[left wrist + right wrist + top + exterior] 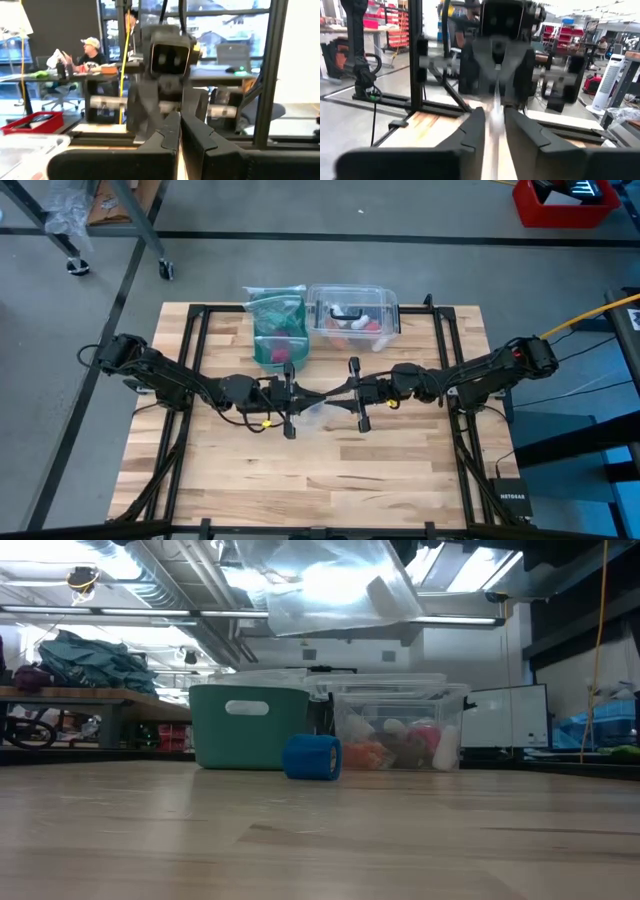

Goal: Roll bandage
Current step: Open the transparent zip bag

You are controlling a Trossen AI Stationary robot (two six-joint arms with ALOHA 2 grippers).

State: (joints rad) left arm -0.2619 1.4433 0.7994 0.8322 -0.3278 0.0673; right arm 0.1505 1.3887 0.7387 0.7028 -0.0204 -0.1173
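Wooden table (320,840) lies nearest, and on it rests the one bandage (312,757), a blue roll on its side, just before one teal bin (248,726) and one clear box (400,730). Above it the left gripper (289,395) and right gripper (355,394) face each other, the left one seemingly pinching an edge of the one bag (330,585). I judge the bag should be laid well aside first, so neither gripper drags it over the roll.

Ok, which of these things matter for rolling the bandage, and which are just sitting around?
Job: blue bandage roll, left gripper, right gripper.
Lying about: clear zip bag held up by the left gripper, teal bin, clear plastic box.
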